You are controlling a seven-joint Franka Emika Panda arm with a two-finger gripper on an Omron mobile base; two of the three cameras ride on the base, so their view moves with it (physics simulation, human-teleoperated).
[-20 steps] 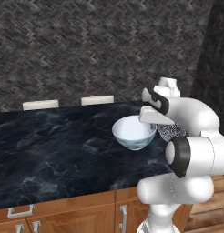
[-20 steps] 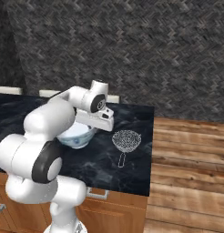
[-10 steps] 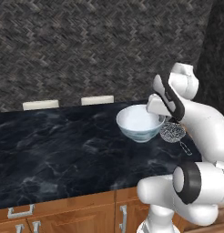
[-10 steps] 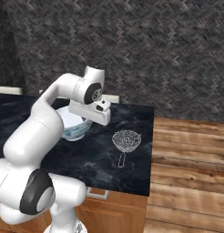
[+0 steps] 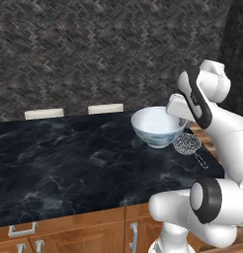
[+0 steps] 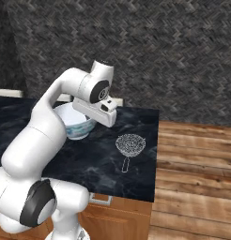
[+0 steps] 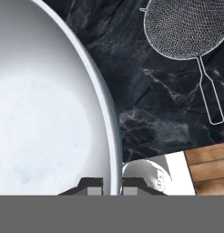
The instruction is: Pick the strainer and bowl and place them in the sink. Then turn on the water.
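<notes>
The white bowl (image 5: 157,126) with its faint blue-green outer wall hangs a little above the black counter (image 5: 69,163), and my gripper (image 5: 176,111) is shut on its right rim. In the hand view the bowl (image 7: 45,113) takes up the left side, and the gripper (image 7: 111,186) has one fingertip on each side of the rim. In the right base view the bowl (image 6: 75,123) sits partly behind the hand (image 6: 95,112). The silver mesh strainer (image 5: 187,144) (image 6: 130,143) (image 7: 186,27) lies on the counter just right of the bowl, its handle pointing toward the front edge. The sink is out of view.
Two pale seat backs (image 5: 43,113) (image 5: 105,108) stand behind the counter's far edge. The counter ends just right of the strainer, above a wooden floor (image 6: 197,168). Wooden cabinet fronts (image 5: 69,232) run below the counter. A dark herringbone wall rises behind.
The arm has risen with the bowl in its grip: the bowl has come up off the counter and a little toward the back. The strainer has stayed put.
</notes>
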